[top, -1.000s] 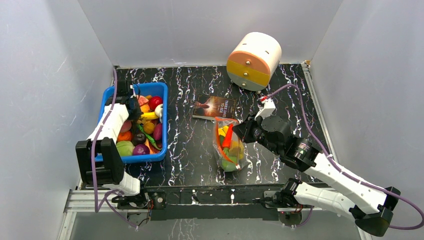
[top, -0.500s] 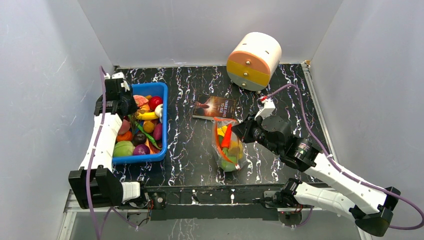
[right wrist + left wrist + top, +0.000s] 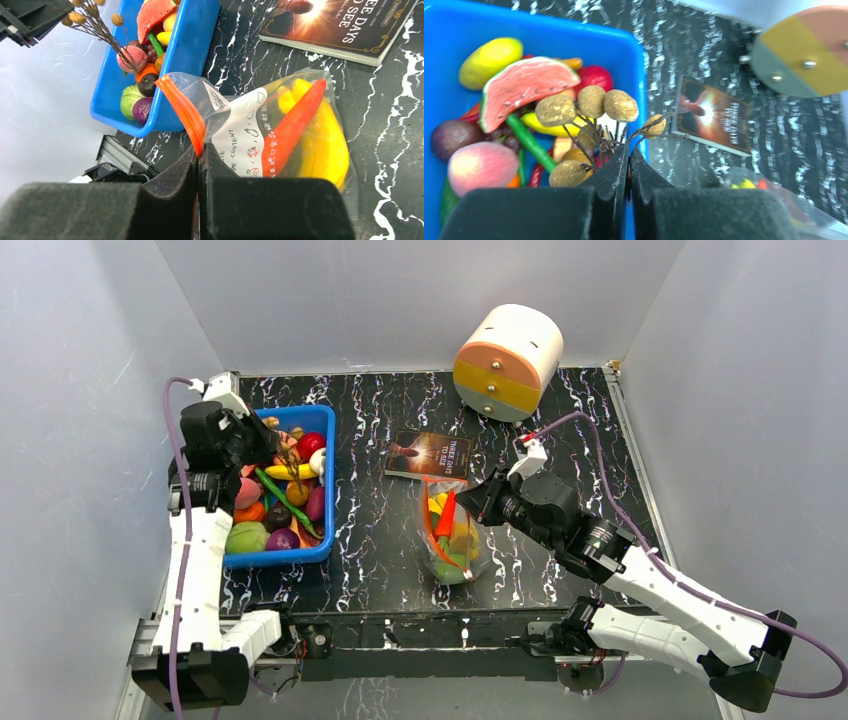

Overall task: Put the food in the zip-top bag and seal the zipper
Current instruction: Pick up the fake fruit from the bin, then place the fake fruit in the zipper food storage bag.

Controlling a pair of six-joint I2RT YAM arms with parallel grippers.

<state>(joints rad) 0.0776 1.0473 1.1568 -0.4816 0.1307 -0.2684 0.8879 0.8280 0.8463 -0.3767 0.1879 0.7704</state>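
My left gripper [image 3: 629,150] is shut on the thin stems of a brown cluster [image 3: 591,102] of toy fruit, held up over the blue bin [image 3: 634,55]. From above, that gripper [image 3: 258,443] hangs over the bin's far left part, the cluster [image 3: 284,447] jutting right. My right gripper [image 3: 198,152] is shut on the orange zipper [image 3: 185,110] of the zip-top bag [image 3: 240,135], holding its mouth up and open. Inside the bag lie a red pepper [image 3: 295,125] and yellow pieces [image 3: 330,140]. The bag [image 3: 455,540] sits mid-table.
The blue bin [image 3: 325,480] holds several toy foods, among them a watermelon slice [image 3: 524,82] and a banana [image 3: 298,472]. A dark book [image 3: 430,455] lies behind the bag. A round cream, orange and yellow drawer unit [image 3: 508,360] stands at the back.
The left arm rose out of the bin with the brown cluster in its jaws. The right gripper shifted slightly left, still holding the bag's mouth up.
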